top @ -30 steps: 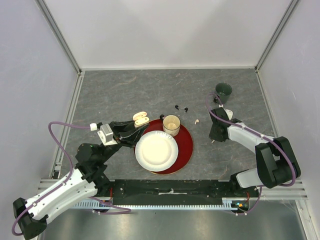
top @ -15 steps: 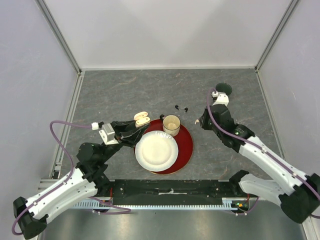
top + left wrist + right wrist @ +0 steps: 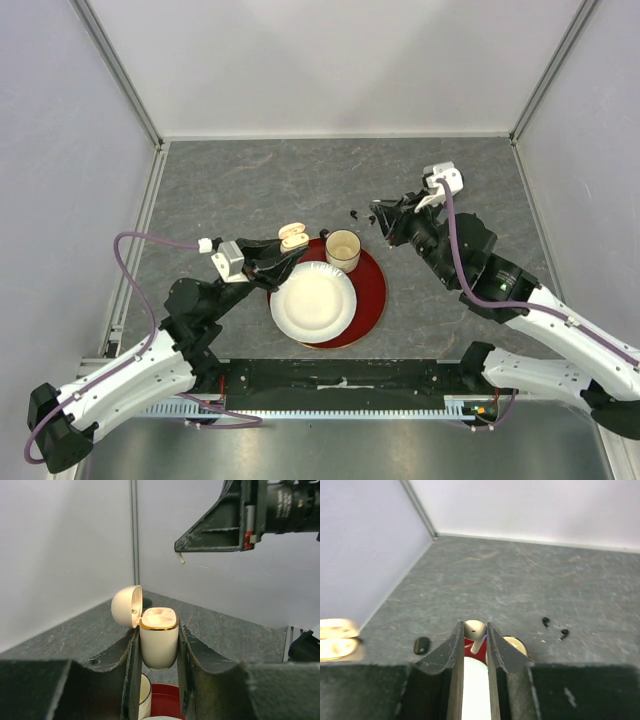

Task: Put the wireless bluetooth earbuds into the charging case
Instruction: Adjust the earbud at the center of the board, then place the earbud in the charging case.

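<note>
Case (image 3: 159,639) sits pinched upright in left hand (image 3: 280,250), raised off the tabletop (image 3: 230,180) at 11 to 12 o'clock of the plate (image 3: 313,301). Lid (image 3: 127,605) is flipped open to the left, and both wells look empty.

Right hand (image 3: 385,215) hangs at 2 o'clock of the cup (image 3: 343,250), above and apart from the case. Its fingers are pressed on a white bud (image 3: 474,629), head up. The left wrist view shows a pale stem tip poking out under that hand.

Step, as I judge it: carrying the first white bud to the case, nothing inserted yet.

Next move calls for:
- bringing the right hand over toward 9 o'clock until the bud is above a well
- lining the stem up with the well and coming straight down
- letting go only once the bud is seated
- left hand keeping the case steady and upright

Other things:
- Red tray (image 3: 372,290) carries the plate and the cup.
- A dark oval thing (image 3: 421,645) lies on the tabletop; cannot tell what it is.
- Two black buds (image 3: 546,622) lie loose on the tabletop at 12 o'clock of the cup, near the right hand.
- The second white bud is not visible.

In the way: the cup stands between the two hands, so a low path could clip it. The open lid stands on the far side of the case from the right hand and should not block the approach.
</note>
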`<state>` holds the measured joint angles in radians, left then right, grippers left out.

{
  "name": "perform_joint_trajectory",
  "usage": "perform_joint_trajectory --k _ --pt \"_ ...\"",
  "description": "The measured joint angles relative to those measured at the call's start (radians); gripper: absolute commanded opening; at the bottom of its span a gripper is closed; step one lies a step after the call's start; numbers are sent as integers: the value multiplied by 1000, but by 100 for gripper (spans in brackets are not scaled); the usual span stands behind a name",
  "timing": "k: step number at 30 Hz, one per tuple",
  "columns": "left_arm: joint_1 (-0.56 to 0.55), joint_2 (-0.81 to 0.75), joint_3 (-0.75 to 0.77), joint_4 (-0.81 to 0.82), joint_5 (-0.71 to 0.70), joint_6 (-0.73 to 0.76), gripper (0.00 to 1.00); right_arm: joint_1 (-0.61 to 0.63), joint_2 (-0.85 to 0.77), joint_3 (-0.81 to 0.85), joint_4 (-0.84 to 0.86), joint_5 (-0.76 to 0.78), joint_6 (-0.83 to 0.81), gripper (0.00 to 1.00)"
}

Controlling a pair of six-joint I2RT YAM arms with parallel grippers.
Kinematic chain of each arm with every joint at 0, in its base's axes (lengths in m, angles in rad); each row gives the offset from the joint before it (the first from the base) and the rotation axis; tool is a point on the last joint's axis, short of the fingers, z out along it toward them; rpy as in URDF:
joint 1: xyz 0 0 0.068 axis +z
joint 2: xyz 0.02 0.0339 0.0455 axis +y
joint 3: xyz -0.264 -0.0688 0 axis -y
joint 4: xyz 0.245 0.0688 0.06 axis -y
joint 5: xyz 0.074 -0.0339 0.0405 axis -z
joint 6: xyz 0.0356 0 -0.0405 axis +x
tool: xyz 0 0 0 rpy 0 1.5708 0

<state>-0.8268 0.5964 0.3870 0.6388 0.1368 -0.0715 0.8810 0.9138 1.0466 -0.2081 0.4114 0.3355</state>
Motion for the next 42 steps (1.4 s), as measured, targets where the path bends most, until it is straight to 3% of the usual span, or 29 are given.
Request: perform_joint_trajectory --k 11,15,22,42 --pt "0 19 -1 43 5 0 2 388 106 62 211 184 -176 0" --pt "0 27 -2 56 8 0 2 463 162 65 278 220 -217 0" --pt "0 38 -4 73 24 0 2 494 206 65 382 255 -263 0" --pt "0 22 -15 96 48 -1 2 494 279 71 418 275 -272 0"
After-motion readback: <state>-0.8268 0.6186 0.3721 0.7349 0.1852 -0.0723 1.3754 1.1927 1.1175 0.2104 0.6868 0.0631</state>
